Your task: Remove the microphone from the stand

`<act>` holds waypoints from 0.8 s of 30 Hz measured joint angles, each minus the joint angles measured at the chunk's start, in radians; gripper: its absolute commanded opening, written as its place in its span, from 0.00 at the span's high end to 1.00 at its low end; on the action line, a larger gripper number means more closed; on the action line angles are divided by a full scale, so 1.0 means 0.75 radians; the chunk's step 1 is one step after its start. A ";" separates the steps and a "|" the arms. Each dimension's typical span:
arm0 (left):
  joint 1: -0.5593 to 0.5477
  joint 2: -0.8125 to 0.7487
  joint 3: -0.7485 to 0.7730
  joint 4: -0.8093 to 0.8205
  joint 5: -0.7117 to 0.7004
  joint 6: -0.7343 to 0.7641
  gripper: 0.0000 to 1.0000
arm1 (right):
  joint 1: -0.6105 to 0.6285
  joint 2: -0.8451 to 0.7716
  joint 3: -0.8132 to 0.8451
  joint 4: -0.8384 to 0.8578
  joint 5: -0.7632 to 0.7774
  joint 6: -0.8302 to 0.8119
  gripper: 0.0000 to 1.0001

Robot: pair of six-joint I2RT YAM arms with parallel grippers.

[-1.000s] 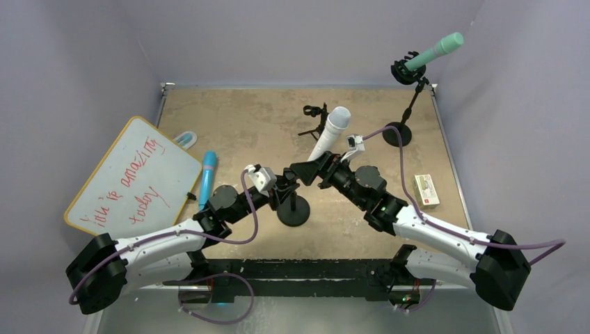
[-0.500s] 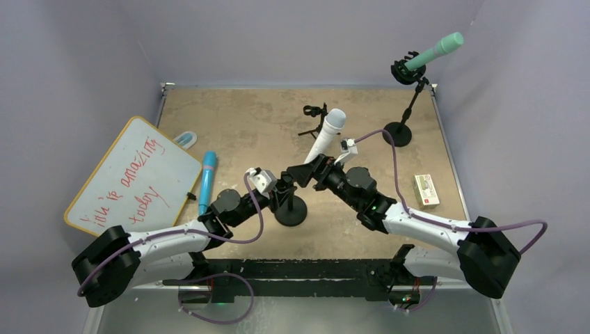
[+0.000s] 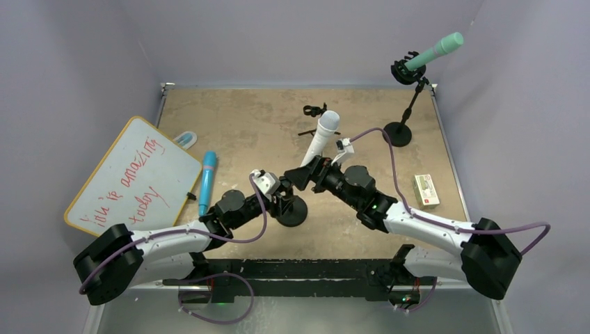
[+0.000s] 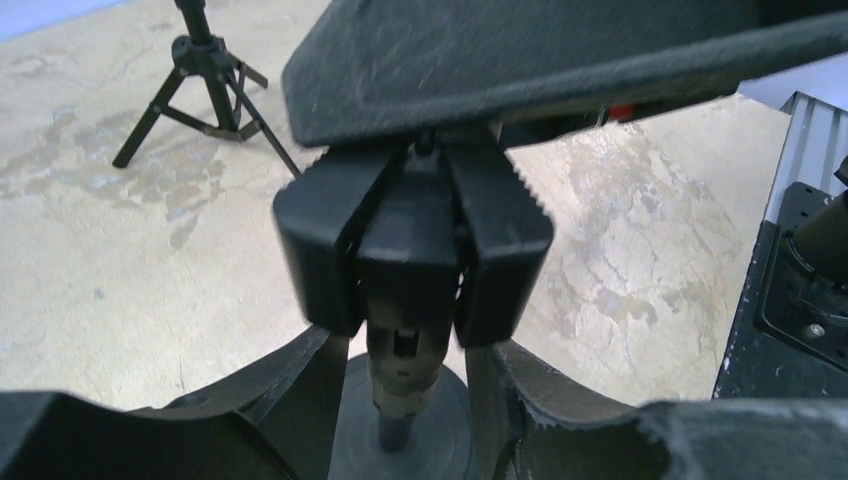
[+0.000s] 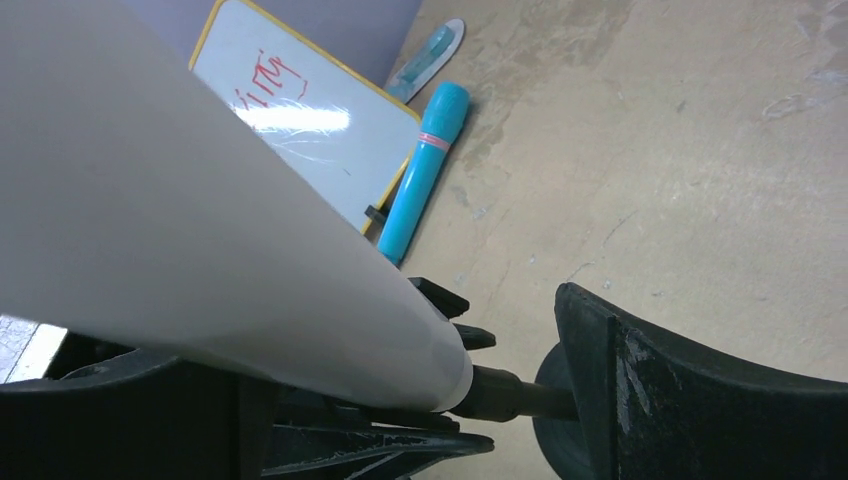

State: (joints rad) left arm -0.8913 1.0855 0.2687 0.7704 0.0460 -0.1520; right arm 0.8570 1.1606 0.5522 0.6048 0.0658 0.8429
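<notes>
The white microphone (image 3: 320, 136) points up and away. My right gripper (image 3: 310, 172) is open beside its lower body. In the right wrist view the microphone (image 5: 200, 230) fills the left part of the frame, and its tail end sits just beside the black clip prongs (image 5: 445, 300) of the stand. The stand's round base (image 3: 293, 210) rests on the table. My left gripper (image 3: 282, 197) is opening around the stand's pole just under the clip (image 4: 410, 250). In the left wrist view the pole (image 4: 405, 395) runs between my fingers, and no white shows in the clip.
A green microphone (image 3: 437, 51) sits on a tall stand (image 3: 398, 133) at the back right. A small tripod (image 3: 314, 115) stands behind the white microphone. A blue microphone (image 3: 207, 178), a whiteboard (image 3: 132, 177) and a small blue item (image 3: 184, 139) lie at the left. A box (image 3: 426, 190) lies at the right.
My right gripper has stayed open, and the white microphone's head now leans less to the right. My left gripper has slid a little lower on the stand.
</notes>
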 measured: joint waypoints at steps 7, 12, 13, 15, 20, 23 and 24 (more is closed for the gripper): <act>0.000 -0.096 0.001 -0.121 -0.001 -0.017 0.50 | 0.001 -0.098 0.051 -0.203 -0.001 -0.076 0.01; 0.000 -0.145 0.004 -0.177 -0.001 -0.018 0.48 | 0.001 -0.157 0.089 -0.342 0.022 -0.149 0.05; 0.000 -0.149 0.004 -0.185 0.000 -0.018 0.48 | 0.001 -0.162 0.095 -0.356 0.028 -0.160 0.07; 0.000 -0.156 0.004 -0.203 0.001 -0.018 0.47 | 0.001 -0.164 0.104 -0.370 0.032 -0.175 0.12; 0.000 -0.198 0.004 -0.246 0.003 -0.019 0.44 | 0.001 -0.164 0.130 -0.401 0.037 -0.205 0.20; 0.000 -0.247 0.004 -0.270 -0.003 -0.018 0.42 | 0.001 -0.167 0.150 -0.426 0.041 -0.220 0.14; 0.000 -0.267 0.004 -0.277 -0.008 -0.018 0.42 | 0.001 -0.171 0.157 -0.434 0.043 -0.223 0.11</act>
State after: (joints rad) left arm -0.8913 0.8856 0.2714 0.5629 0.0399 -0.1658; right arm 0.8574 1.0325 0.6697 0.2794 0.0982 0.6754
